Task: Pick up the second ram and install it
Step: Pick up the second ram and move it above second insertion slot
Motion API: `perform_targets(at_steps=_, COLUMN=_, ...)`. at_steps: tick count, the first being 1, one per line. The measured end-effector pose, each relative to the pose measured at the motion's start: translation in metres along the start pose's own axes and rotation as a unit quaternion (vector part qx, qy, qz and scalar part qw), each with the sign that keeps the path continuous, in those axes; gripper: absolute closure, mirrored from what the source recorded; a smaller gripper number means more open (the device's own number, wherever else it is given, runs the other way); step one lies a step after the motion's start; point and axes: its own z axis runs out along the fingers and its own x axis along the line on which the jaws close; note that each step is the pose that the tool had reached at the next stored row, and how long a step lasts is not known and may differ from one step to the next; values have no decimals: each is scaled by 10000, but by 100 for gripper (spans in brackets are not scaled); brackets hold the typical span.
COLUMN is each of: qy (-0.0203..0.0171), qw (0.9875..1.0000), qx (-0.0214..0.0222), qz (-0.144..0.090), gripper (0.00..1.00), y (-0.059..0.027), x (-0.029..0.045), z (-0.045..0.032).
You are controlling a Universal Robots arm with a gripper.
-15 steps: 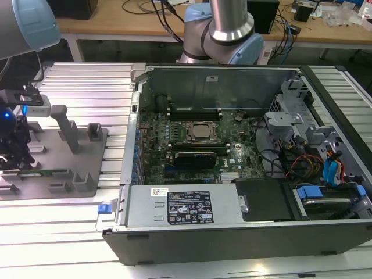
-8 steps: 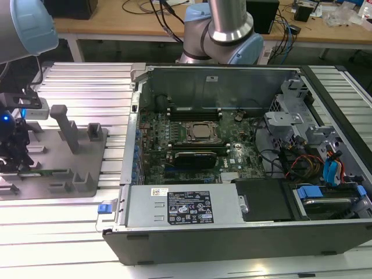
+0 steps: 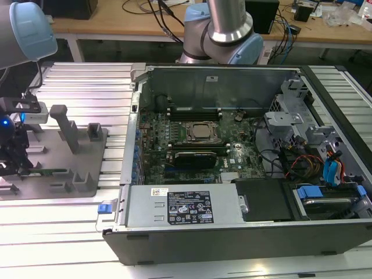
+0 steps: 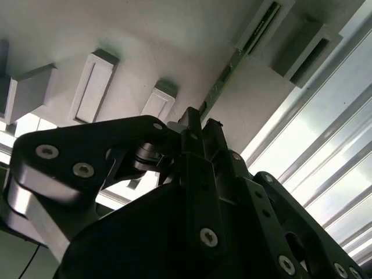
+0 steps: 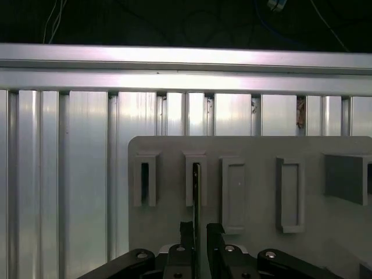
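Fingers [image 5: 186, 232] of gripper [image 5: 199, 228] straddle second ram [image 5: 196, 186]; gap visible on one side, so open, not clamped. Ram stands on edge in grey fixture [image 5: 256, 174] slot on table [image 5: 58, 174], flat faces exposed for a pinch. Computer case [image 3: 232, 226] sits well apart.

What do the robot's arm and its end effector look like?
The arm is a silver-grey tube with light blue joint caps. The end effector is black, built from flat linkage bars fastened with silver screws.
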Motion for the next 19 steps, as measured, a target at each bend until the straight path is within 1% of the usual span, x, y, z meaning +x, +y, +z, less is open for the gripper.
perform_targets(at_steps=6, qy=4, qw=10000, qx=1, qz=0, gripper=78, y=-4, x=12, z=5)
perform_targets(at_steps=8, qy=10, qw=10000, qx=0, qz=0, gripper=78, y=-30, x=12, z=10)
perform_targets(at_steps=11, qy=30, qw=10000, qx=0, qz=0, gripper=78, y=-52, x=-22, z=16)
perform_targets(at_steps=19, qy=32, qw=10000, qx=0, qz=0, gripper=78, y=-51, x=-29, z=18)
